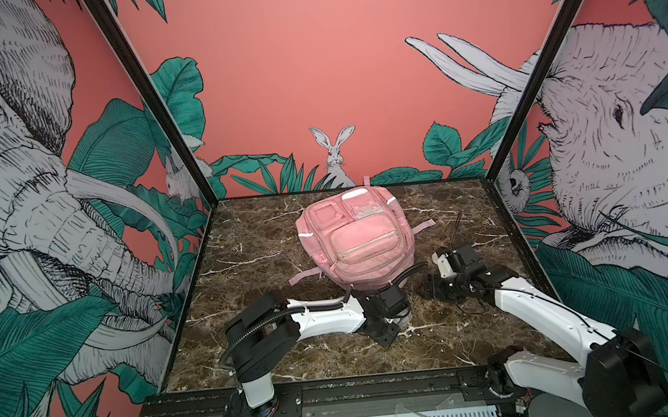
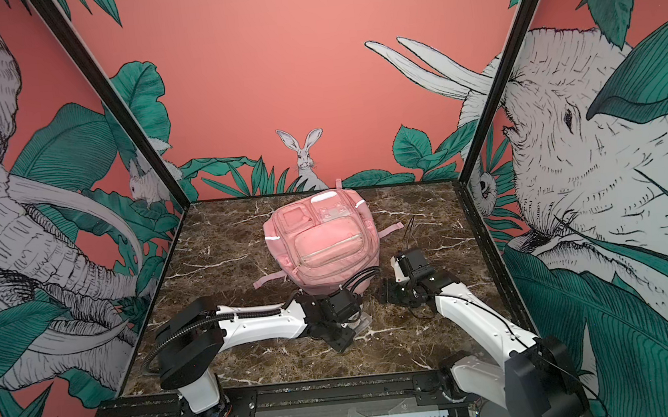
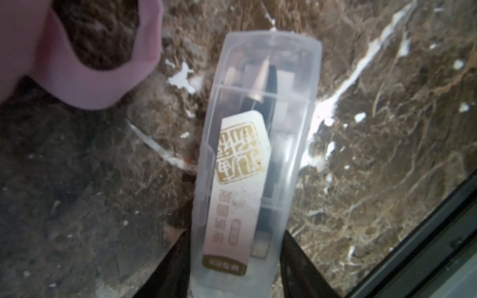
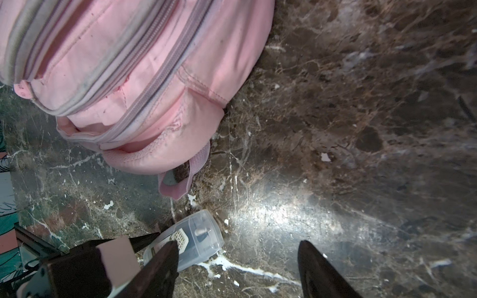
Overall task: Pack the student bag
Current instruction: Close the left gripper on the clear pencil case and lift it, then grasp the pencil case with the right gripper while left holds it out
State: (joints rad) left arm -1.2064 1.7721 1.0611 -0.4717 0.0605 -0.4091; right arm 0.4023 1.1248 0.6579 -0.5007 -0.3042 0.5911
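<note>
1. The student bag (image 1: 354, 237) (image 2: 322, 235), a large soft pink fabric backpack with zipped front pockets and silver reflective strips, lies on its back on the dark brown marble-patterned desk (image 1: 252, 242). Its pockets face up, and it sits mid-desk toward the far side.
2. Its long axis runs near to far. The end with the two small pockets points at the far wall, and the end with the big pocket points toward the arms.
3. Pink straps (image 1: 303, 277) trail onto the desk at its near left and at its right.
4. A short pink strap loop (image 4: 170, 192) (image 3: 103, 98) sticks out from the bag's near end.
5. A clear plastic case (image 3: 258, 154) (image 4: 196, 237), long and round-ended, lies flat on the desk just near of that loop and apart from it. One end slants off to the right, past the bag's near end, and a dark pen and a pink-and-gold label show inside.
6. The left fingers (image 3: 170, 265) stand on either side of the case's near end. I cannot tell whether they pinch it or only flank it.
7. The right fingers (image 4: 320, 271) are spread wide with only bare desk between them, low over the desk right of the bag's near end.
</note>
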